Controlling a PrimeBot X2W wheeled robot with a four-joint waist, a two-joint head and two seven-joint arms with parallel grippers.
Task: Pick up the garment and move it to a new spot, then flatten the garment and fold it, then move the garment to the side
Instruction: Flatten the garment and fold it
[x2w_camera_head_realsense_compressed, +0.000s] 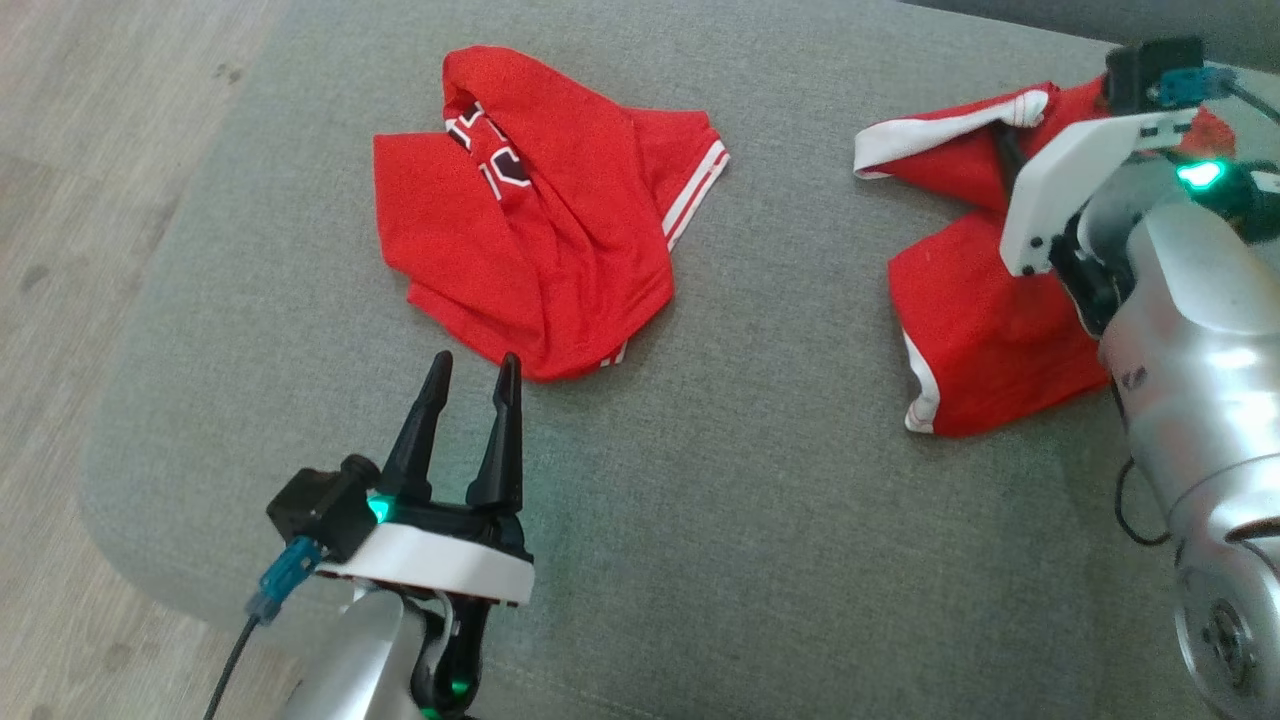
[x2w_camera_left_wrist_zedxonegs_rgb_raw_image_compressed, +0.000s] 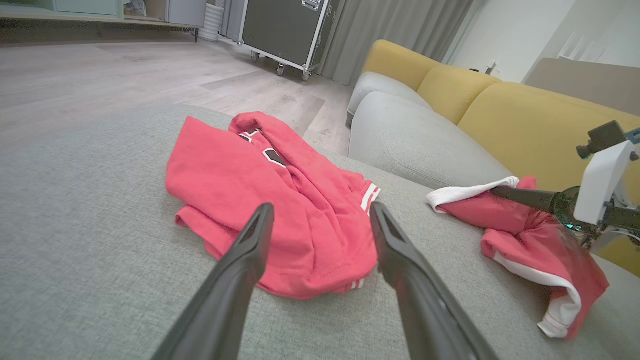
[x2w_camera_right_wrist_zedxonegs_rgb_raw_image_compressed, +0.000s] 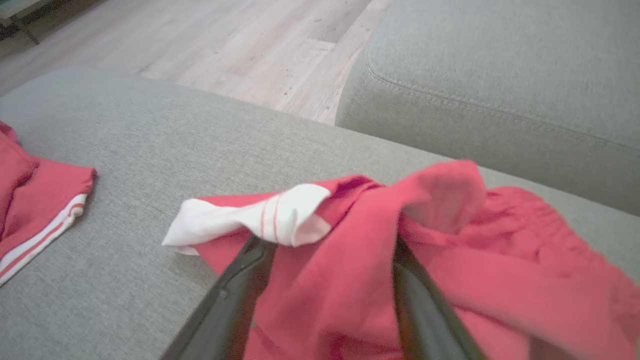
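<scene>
A red garment with white trim (x2w_camera_head_realsense_compressed: 980, 330) lies crumpled at the right of the grey cushion (x2w_camera_head_realsense_compressed: 700, 520). My right gripper (x2w_camera_right_wrist_zedxonegs_rgb_raw_image_compressed: 330, 245) is down on it, jaws wide apart, and a raised fold of the red cloth (x2w_camera_right_wrist_zedxonegs_rgb_raw_image_compressed: 450, 260) sits between the two dark fingers beside a white cuff (x2w_camera_right_wrist_zedxonegs_rgb_raw_image_compressed: 260, 220). From the left wrist view that gripper (x2w_camera_left_wrist_zedxonegs_rgb_raw_image_compressed: 500, 192) reaches into the same garment (x2w_camera_left_wrist_zedxonegs_rgb_raw_image_compressed: 530, 235). A second red garment with a black and white print (x2w_camera_head_realsense_compressed: 540, 240) lies bunched at the cushion's middle left. My left gripper (x2w_camera_head_realsense_compressed: 475, 362) hovers open just short of its near edge, touching nothing.
The wooden floor (x2w_camera_head_realsense_compressed: 80, 200) drops away beyond the cushion's left edge. A neighbouring grey seat cushion (x2w_camera_right_wrist_zedxonegs_rgb_raw_image_compressed: 500, 75) and yellow backrests (x2w_camera_left_wrist_zedxonegs_rgb_raw_image_compressed: 525, 125) stand behind the right garment. A dark wheeled case (x2w_camera_left_wrist_zedxonegs_rgb_raw_image_compressed: 285, 30) stands far off on the floor.
</scene>
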